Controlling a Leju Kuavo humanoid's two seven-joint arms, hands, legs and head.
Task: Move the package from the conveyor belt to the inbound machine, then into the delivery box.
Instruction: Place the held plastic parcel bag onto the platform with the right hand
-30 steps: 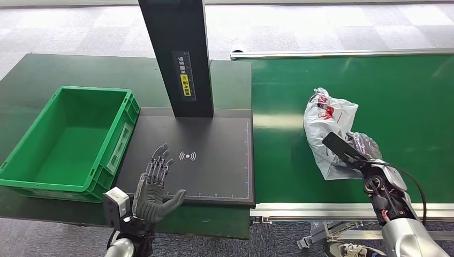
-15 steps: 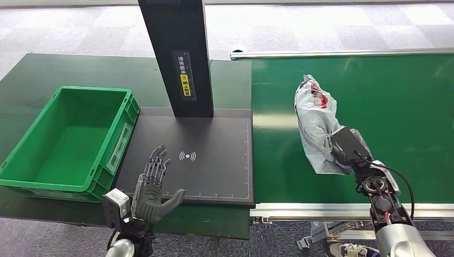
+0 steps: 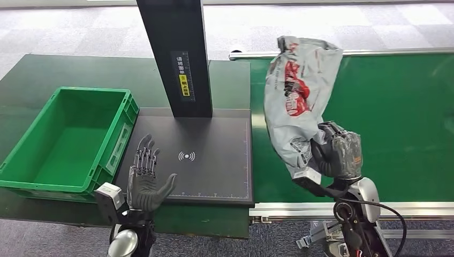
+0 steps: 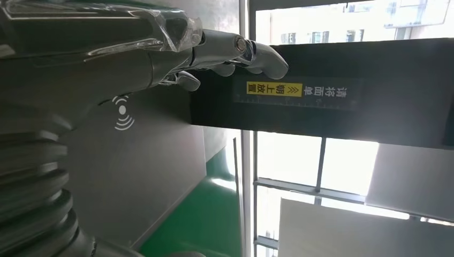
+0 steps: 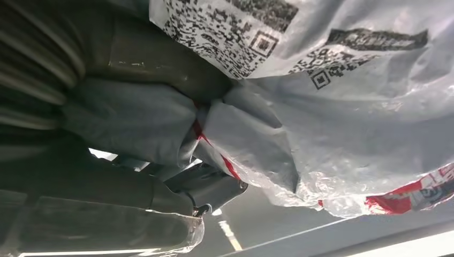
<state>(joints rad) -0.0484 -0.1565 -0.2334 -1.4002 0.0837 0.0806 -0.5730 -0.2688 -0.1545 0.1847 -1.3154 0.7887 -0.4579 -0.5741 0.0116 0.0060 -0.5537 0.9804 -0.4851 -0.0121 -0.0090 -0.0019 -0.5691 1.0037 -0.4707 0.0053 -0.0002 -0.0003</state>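
The package (image 3: pixel 297 96) is a grey plastic mailer bag with red print and a label of QR codes (image 5: pixel 251 32). My right hand (image 3: pixel 338 156) grips its lower end and holds it raised above the green conveyor belt (image 3: pixel 396 123), the bag standing tall and leaning toward the inbound machine's black scan plate (image 3: pixel 209 166). The right wrist view shows crumpled bag (image 5: pixel 342 123) bunched in the hand's fingers (image 5: pixel 209 187). My left hand (image 3: pixel 144 179) is open, palm up, fingers spread, at the plate's near left corner. The green delivery box (image 3: pixel 69 139) stands empty left of the plate.
The machine's black post (image 3: pixel 179 53) with a yellow label rises from the back of the plate. A dark green table (image 3: pixel 64 69) carries box and machine. The conveyor's metal rail (image 3: pixel 353 209) runs along its near edge. Grey carpet floor lies beyond.
My right hand has lifted the package off the belt and carried it left, toward the scan plate; the bag now stands much taller. My left hand shifted slightly left.
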